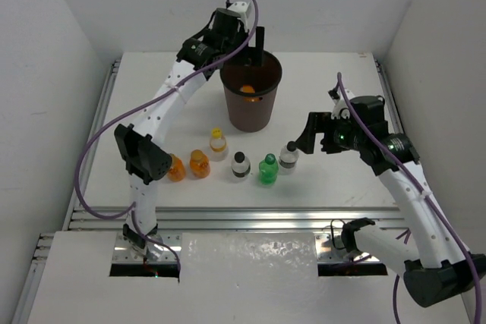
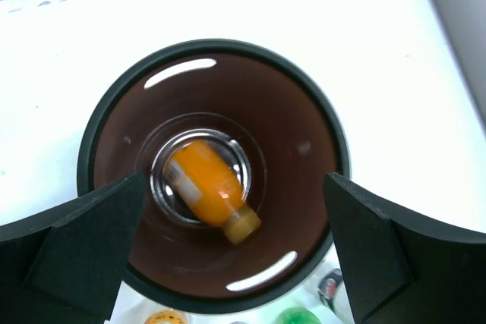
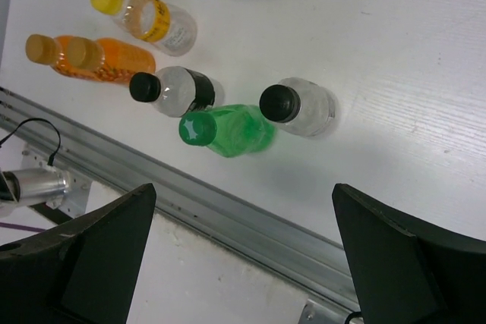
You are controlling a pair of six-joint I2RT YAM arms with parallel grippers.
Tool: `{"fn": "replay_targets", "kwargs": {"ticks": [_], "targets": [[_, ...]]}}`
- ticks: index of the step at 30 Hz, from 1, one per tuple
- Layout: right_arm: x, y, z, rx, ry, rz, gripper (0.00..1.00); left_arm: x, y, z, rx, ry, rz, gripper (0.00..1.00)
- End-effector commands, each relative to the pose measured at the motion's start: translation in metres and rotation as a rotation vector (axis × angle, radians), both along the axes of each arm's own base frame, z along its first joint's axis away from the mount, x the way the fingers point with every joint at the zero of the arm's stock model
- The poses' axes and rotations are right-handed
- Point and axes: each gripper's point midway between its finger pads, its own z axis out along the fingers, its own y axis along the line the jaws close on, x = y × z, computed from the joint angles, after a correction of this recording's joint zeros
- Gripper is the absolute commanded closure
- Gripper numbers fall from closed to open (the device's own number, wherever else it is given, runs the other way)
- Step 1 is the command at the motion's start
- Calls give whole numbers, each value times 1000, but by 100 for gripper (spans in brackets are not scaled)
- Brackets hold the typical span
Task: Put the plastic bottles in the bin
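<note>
1. Left gripper (image 2: 235, 256), wide and empty, hangs above the brown bin (image 2: 91, 142) so drops land inside; one orange bottle (image 2: 205, 187) lies on its floor
2. Right gripper (image 3: 243, 259), also wide and empty, hovers over the green bottle (image 3: 228, 130) and the dark-capped clear bottle (image 3: 304, 105) beside it, probably lining up a pick

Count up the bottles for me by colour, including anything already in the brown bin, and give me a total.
Orange bottles: 3, one of them lying inside the bin
Green bottle: 1
Clear bottle with yellow cap: 1
Clear bottles with dark caps: 2
Total: 7 bottles
</note>
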Motion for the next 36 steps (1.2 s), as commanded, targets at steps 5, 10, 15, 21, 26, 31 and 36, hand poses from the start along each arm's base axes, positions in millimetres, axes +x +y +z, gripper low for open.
{"fn": "replay_targets", "kwargs": {"ticks": [5, 10, 15, 21, 26, 31, 36], "targets": [[41, 15, -44, -68, -28, 3, 3, -66, 17, 98, -179, -144, -38, 0], [51, 27, -71, -185, -24, 19, 6, -125, 36, 84, -245, -163, -64, 0], [60, 28, -95, -241, -19, 7, 11, -179, 53, 55, -274, -143, -104, 0], [73, 27, -114, -287, -3, -13, 28, -220, 55, 24, -283, -141, -213, 0], [63, 31, -113, -299, 8, 12, 66, -232, 59, 10, -277, -139, -226, 0], [53, 15, -84, -293, -38, -58, 77, -233, 41, -2, -271, -99, -257, 0], [41, 7, -45, -282, -74, -58, 82, -251, -24, -3, -246, -108, -432, 0]]}}
